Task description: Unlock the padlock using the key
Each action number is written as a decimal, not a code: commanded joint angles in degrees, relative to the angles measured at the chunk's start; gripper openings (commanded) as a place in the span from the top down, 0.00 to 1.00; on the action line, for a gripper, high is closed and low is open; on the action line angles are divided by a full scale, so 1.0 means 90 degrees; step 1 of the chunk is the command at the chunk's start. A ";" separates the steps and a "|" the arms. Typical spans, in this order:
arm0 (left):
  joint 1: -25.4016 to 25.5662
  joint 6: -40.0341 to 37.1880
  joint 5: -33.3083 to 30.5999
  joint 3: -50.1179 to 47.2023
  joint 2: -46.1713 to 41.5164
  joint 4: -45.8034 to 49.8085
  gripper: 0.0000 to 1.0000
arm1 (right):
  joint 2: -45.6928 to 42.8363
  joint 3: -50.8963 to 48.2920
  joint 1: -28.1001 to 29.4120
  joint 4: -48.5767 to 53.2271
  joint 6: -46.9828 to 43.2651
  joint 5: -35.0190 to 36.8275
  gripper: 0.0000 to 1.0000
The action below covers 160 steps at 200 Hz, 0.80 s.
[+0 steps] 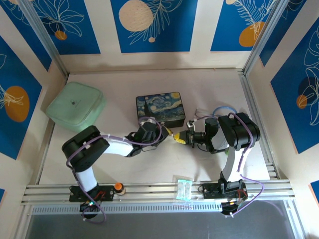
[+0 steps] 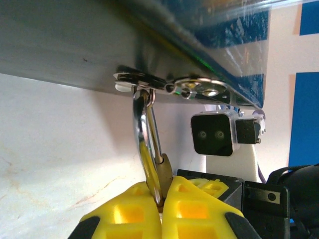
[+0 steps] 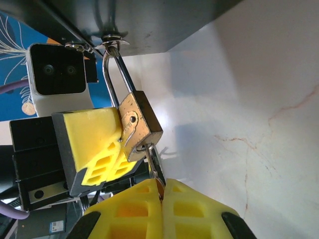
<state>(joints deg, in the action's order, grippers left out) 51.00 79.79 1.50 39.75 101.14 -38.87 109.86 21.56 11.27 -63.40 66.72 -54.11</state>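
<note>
Blue-and-cream leaf panels (image 1: 154, 25) are walling in a pale marbled counter (image 1: 129, 169), where two arms are meeting at 5 o'clock from a starry-night box (image 1: 160, 108). Hanging from the box's latch (image 2: 194, 88) is the padlock (image 3: 137, 124), its brass body scuffed and its bright silver shackle (image 3: 124, 72) looping through the hasp. The left tool (image 2: 160, 199) is holding its closed yellow pads beside the brass body, coming in from 9 o'clock. The right tool (image 3: 160, 191), arriving from 3 o'clock, is clamping the bow of the thin silvery key (image 3: 152, 162), whose blade is sitting in the keyhole at the body's lower end. The padlock is looking small, rigid and smooth-sided, so it is likely swinging freely unless gripped across its flat faces. The key is appearing slight and bendable, probably calling for a hold close to the lock and a gentle, straight twist. The shackle is not yet showing any release.
</note>
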 commanded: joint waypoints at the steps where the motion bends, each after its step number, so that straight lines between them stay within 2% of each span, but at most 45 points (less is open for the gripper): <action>1: 0.0088 0.0018 0.0780 -0.0055 0.0212 -0.1002 1.00 | 0.0098 0.0200 0.0026 0.0133 0.0186 -0.0106 0.98; 32: 0.0086 0.0380 0.0932 -0.0146 0.0544 -0.1915 1.00 | 0.0430 0.0318 -0.0072 -0.0202 0.0430 -0.0274 0.98; 104: 0.0086 0.0117 0.1096 -0.0150 0.0197 -0.1370 1.00 | 0.0538 0.0724 -0.0243 0.0072 0.0399 -0.0684 0.98; 160: 0.0082 0.0275 0.1288 -0.0120 0.0285 -0.1735 1.00 | 0.0454 0.0955 -0.0425 0.0979 -0.0108 -0.0895 0.98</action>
<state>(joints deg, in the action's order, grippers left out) 50.48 79.29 3.22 38.39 104.68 -49.30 114.28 28.67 8.12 -59.07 68.45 -62.22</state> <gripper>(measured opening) 0.053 0.048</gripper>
